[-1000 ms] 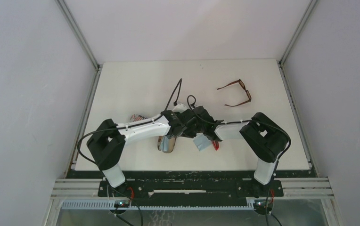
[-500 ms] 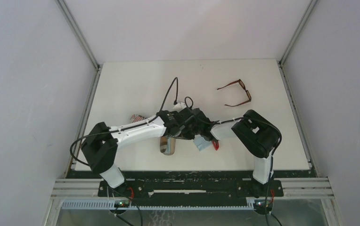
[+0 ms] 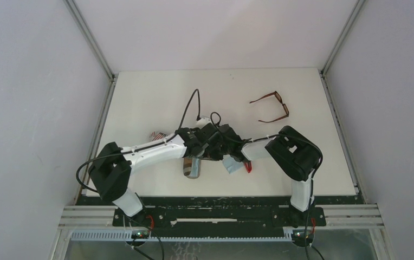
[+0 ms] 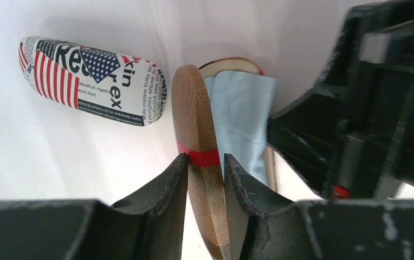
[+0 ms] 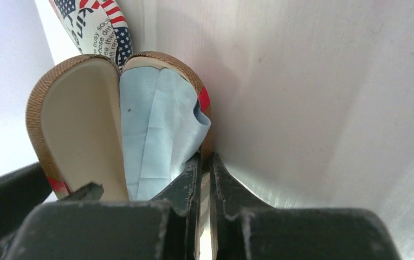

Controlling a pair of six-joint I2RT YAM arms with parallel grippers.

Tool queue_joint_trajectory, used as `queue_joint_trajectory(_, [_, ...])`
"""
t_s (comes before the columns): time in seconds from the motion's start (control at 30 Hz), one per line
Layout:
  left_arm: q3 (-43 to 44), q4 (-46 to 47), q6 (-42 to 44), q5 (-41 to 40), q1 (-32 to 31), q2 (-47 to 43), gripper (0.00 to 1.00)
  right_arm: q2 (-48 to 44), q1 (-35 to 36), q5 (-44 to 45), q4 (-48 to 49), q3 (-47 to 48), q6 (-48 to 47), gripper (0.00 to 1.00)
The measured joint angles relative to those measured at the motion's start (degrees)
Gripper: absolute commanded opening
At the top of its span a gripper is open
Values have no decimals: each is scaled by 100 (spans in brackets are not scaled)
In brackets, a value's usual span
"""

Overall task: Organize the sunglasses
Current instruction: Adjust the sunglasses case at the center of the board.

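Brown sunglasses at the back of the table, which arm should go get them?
Right, I think. The slim dark brown sunglasses lie nearer the right arm, and the left claw is clamped on the brown checked case lid.

Left claw [image 4: 205, 160] and right claw [image 5: 205, 165] crowd the brown case [image 4: 194, 108]; dark brown sunglasses [image 3: 282, 106] lie well apart.

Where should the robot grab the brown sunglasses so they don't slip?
Probably at the bridge of the brown sunglasses, coming straight down from above. They lie flat with both temple arms open toward the left, so the front bar is the stiffest part to pinch.
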Motion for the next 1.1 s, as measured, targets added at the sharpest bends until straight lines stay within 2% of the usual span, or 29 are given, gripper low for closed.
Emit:
queue_joint_trajectory(0.1, [-184, 94, -7, 35, 140, -48, 35, -133, 7, 197, -350, 70, -203, 0])
queue_joint_trajectory(0.3, [-660, 553, -11, 393, 389, -326, 49, -234, 81, 531, -944, 297, -544, 0])
queue_joint_trajectory(0.6, [-1423, 1303, -61, 1097, 791, -1130, 53, -330, 118, 688, -1204, 334, -737, 0])
queue_joint_trajectory(0.83, [-2398, 2312, -302, 1985, 1390, -1882, 49, -468, 136, 782, -1464, 382, -918, 1])
queue_joint_trajectory(1.1, [-2570, 2658, -352, 2463, 1478, -1956, 44, -546, 149, 863, -1676, 424, -1078, 14])
